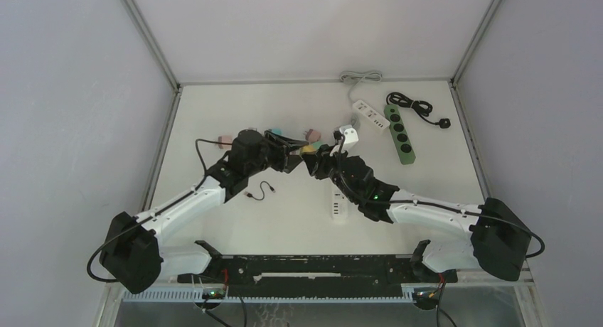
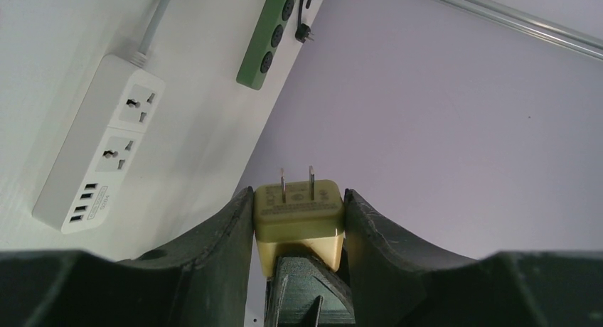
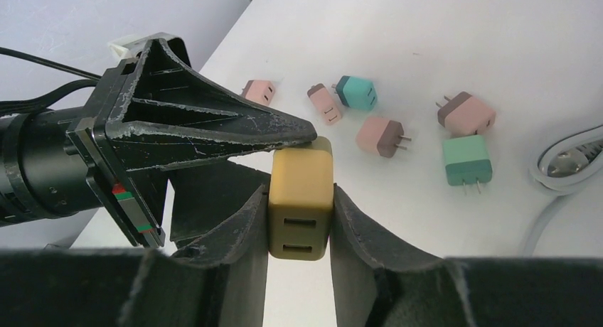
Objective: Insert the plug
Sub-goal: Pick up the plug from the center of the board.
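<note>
Mustard-yellow, the plug (image 3: 301, 199) is held up off the table (image 1: 284, 220) between the two arms. The left claw (image 2: 299, 199) is clamped on its sides, the two prongs pointing away. The right claw (image 3: 299, 193) is closed against the flanks at the end with the two ports. A white power strip (image 2: 99, 142) and a green strip (image 2: 267, 46) lie on the table beyond.

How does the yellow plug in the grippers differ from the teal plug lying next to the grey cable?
The yellow plug is held in the air, pinched between the left gripper and the right gripper; the teal plug lies flat on the table, untouched. The yellow plug's prongs point away from the right gripper, while the teal plug's point toward it. Both are small boxy adapters with two flat prongs.
</note>
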Controlling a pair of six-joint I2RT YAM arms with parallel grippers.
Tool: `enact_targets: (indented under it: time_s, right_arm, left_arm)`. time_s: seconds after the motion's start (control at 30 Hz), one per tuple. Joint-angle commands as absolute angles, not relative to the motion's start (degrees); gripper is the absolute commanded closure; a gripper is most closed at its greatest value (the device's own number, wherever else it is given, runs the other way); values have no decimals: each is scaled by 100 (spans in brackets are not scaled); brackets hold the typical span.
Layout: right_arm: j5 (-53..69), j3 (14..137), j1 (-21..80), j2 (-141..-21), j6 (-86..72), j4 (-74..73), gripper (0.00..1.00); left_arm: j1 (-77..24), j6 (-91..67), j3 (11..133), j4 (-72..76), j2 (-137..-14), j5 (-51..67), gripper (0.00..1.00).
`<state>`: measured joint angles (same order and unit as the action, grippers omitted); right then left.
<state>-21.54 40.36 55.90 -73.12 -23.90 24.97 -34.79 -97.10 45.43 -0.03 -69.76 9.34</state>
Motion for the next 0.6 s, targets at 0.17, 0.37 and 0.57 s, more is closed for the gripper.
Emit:
enact_targets:
  time_s: [0.17,0.37,0.57]
  right_arm:
    - [-1851,4417,5513,-6873,-2180,1831,94]
    - [-1592,4493,5333,-6405,-2244,888,99]
    - [-1511,4750,5122,-6012,-2343,-354,100]
  left_arm:
    - [-3605,-9189,4165,193,-6724,1085,26]
    - [-3578,-7868,4341,-426,-6602,724,12]
    - [-3583,-6075,4531,-1333,-6272,43,7]
